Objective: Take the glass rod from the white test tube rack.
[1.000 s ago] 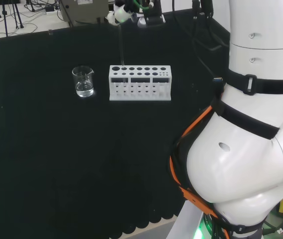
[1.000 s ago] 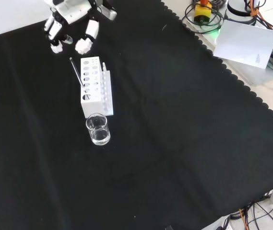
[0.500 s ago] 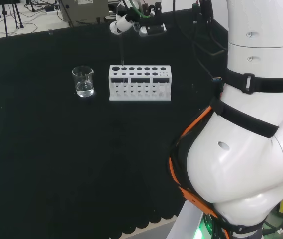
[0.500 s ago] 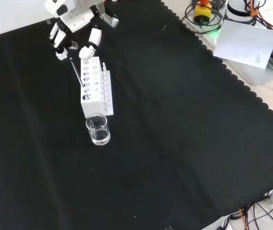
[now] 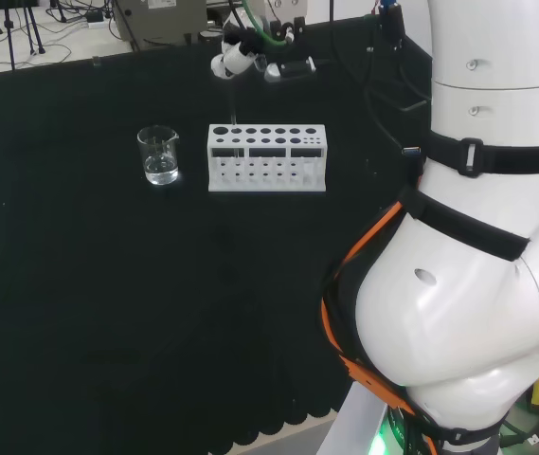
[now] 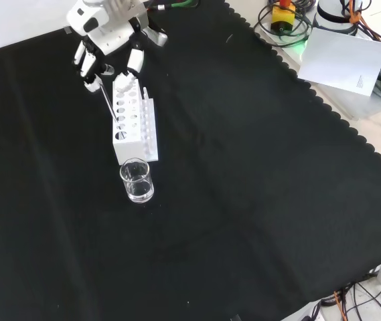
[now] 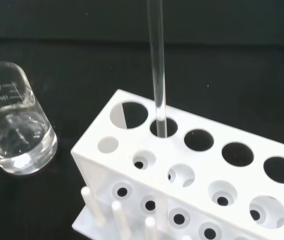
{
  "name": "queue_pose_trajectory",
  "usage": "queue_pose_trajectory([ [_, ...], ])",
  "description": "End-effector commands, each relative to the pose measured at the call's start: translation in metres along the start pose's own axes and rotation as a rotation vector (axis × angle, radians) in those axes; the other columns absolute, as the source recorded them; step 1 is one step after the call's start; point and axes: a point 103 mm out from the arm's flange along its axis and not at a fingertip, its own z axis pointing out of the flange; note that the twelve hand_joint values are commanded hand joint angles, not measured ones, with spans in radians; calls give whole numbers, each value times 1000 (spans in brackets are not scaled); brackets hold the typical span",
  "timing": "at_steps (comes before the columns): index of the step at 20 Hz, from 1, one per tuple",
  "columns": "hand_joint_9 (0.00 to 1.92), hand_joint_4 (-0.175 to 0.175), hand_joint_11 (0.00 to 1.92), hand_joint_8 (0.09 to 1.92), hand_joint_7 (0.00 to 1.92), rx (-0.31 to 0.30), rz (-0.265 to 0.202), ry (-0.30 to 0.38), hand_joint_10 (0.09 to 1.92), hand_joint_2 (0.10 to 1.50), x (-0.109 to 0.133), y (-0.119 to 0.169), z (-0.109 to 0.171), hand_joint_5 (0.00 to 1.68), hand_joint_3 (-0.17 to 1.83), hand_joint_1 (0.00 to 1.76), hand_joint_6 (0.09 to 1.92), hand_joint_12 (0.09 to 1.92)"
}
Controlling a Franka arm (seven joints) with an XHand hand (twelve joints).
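A clear glass rod (image 6: 108,102) stands tilted in a hole of the white test tube rack (image 6: 132,123), near the rack's beaker end. In the wrist view the rod (image 7: 156,70) rises out of a top hole of the rack (image 7: 201,165). The hand (image 6: 110,30) hangs open just above the rod's upper end, with fingers (image 6: 86,63) spread to either side of it and not touching it. In the head view the hand (image 5: 250,52) is beyond the rack (image 5: 267,158), over the faint rod (image 5: 234,114).
A glass beaker (image 6: 137,180) with a little clear liquid stands close to the rack's end; it is left of the rack in the head view (image 5: 159,156). The arm's white links (image 5: 477,237) rise at the head view's right.
The hand has come down and nearer to the rack, so its fingers now flank the rod's top. Rod, rack and beaker have not moved.
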Motion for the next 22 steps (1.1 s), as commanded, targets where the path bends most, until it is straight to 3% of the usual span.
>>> queue_pose_trajectory([
  [1,1304,-175,623,1105,1027,-21,-19,-24,1068,935,4,8,7,562,501,688,1046,1322],
  [14,1383,-175,662,1097,1094,-6,-23,-44,1048,916,19,18,7,655,549,791,1043,1305],
  [16,1390,-175,666,1097,1094,-27,-61,-34,1047,914,22,19,7,655,552,793,1044,1304],
  [20,1455,-175,718,1094,1110,-72,-69,-56,1002,893,18,14,7,703,582,853,1034,1275],
  [21,1485,-133,750,1090,1127,-90,-62,-71,984,949,22,14,6,753,482,927,1116,1263],
  [22,1522,-128,809,1086,1153,-108,-53,-80,969,1004,25,14,4,798,370,1000,1165,1240],
])
